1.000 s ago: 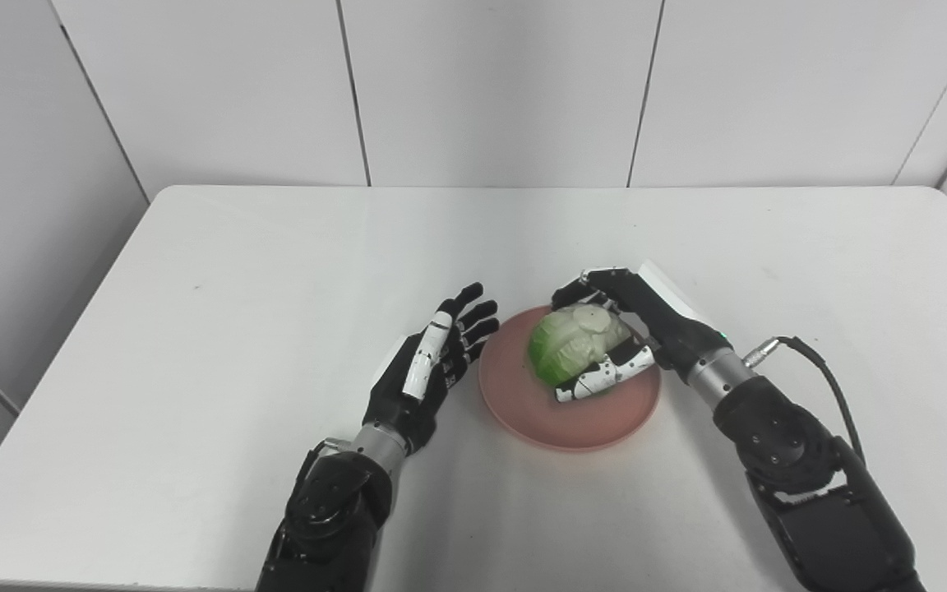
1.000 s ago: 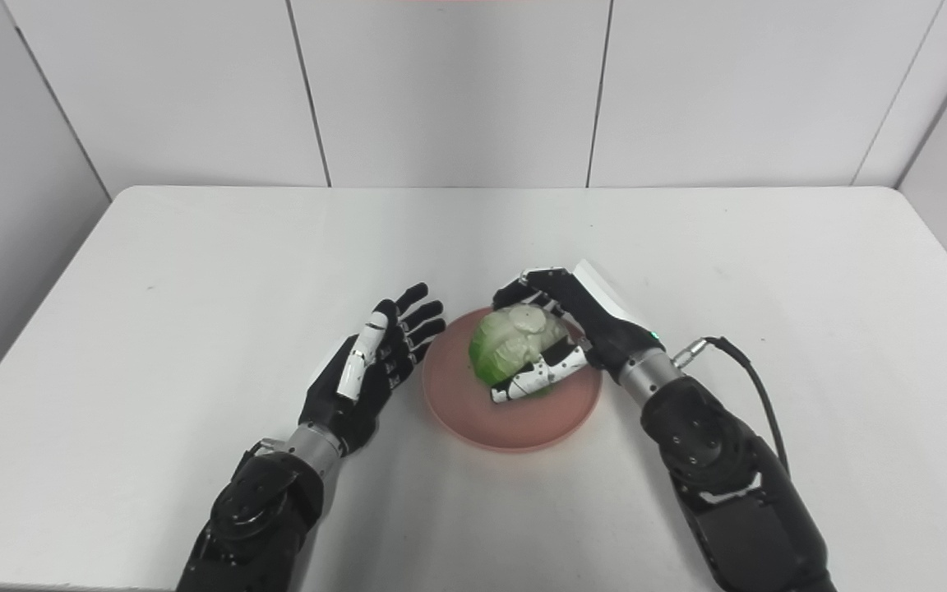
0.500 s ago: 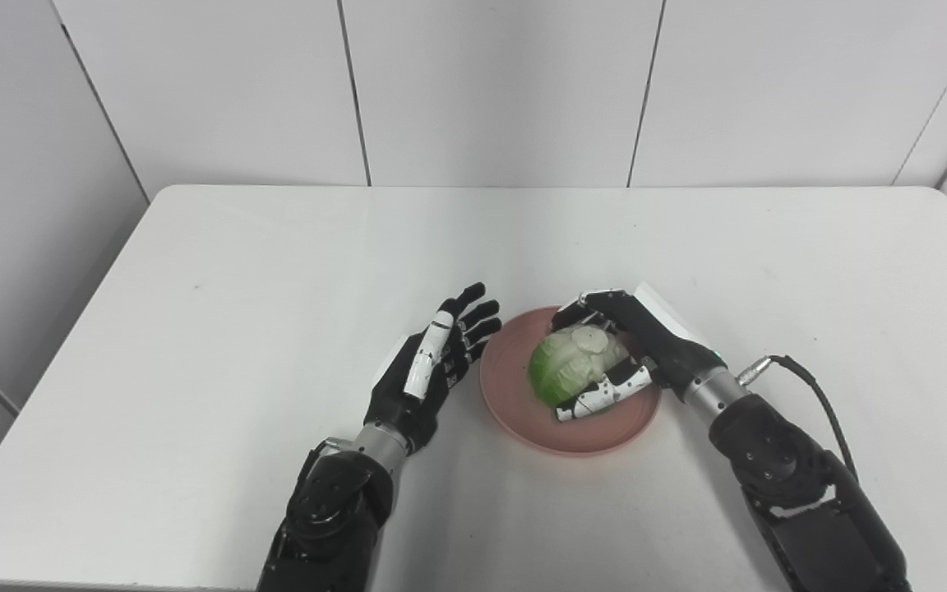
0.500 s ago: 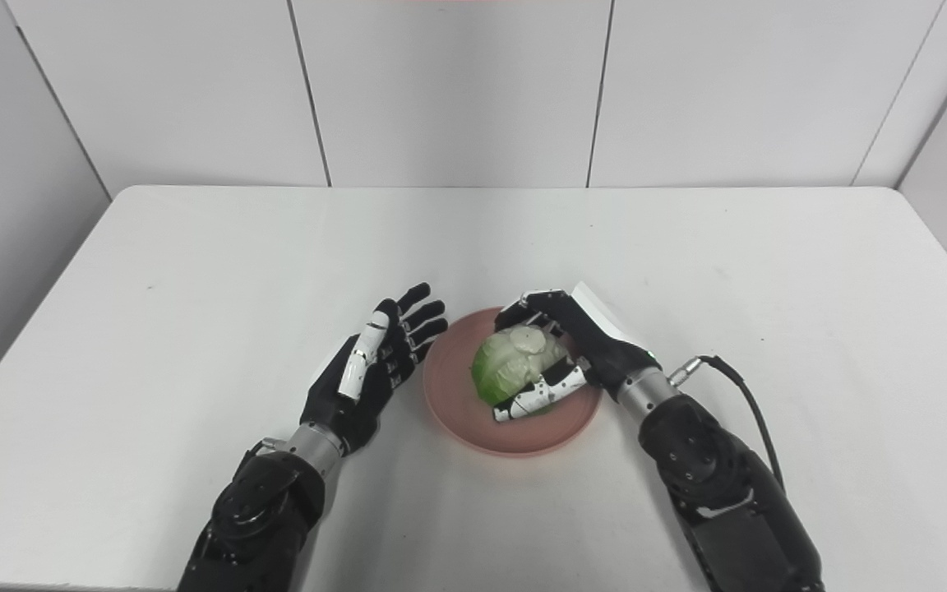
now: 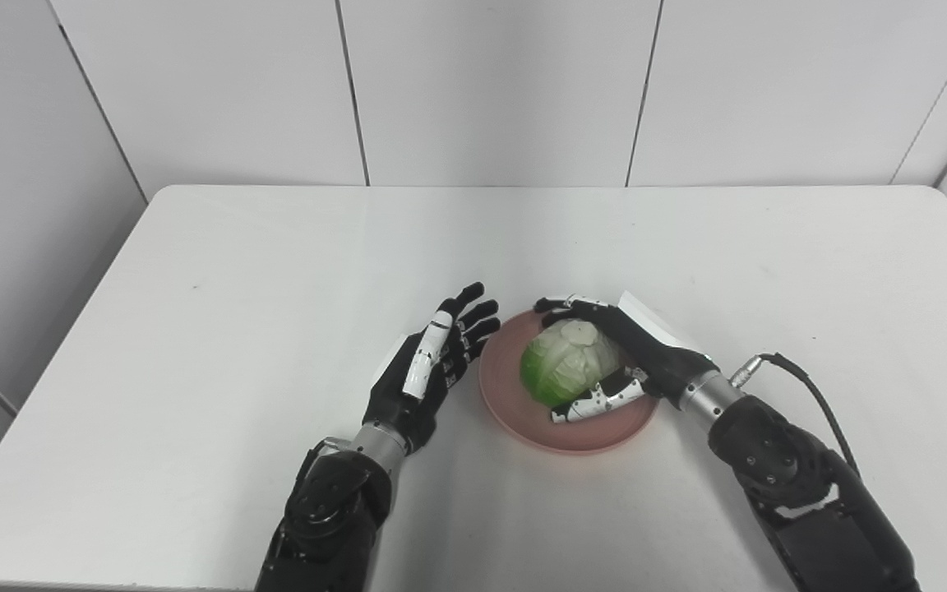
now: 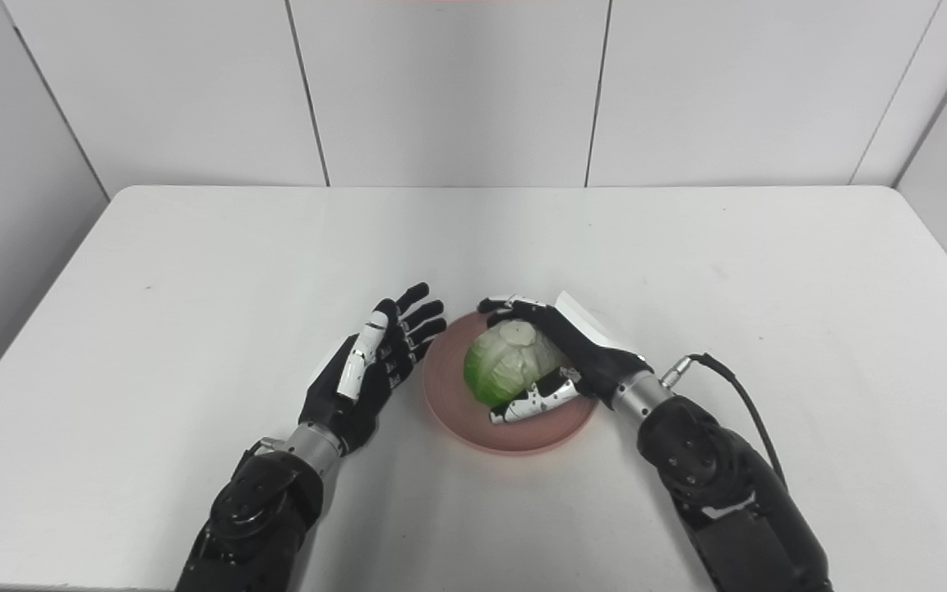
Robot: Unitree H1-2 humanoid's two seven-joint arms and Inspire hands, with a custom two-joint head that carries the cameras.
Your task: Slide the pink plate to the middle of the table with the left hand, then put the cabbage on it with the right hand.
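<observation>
The pink plate (image 5: 523,415) lies near the middle of the white table (image 5: 276,271). A green and white cabbage (image 5: 564,370) rests on it. My right hand (image 5: 646,353) wraps the cabbage from the right, with fingers stretched over its far top and the thumb along its near side, opening to let it go. My left hand (image 5: 424,370) rests open on the table just left of the plate's rim, fingers apart and pointing away from me, holding nothing.
A cable (image 5: 802,382) loops off the right wrist above the table. The table's left edge (image 5: 54,345) drops off beside a grey wall. White wall panels stand behind the far edge.
My right hand has sunk lower and shifted slightly left with the cabbage, which now sits on the plate; its fingers have stretched out over the top. The left hand has stayed still.
</observation>
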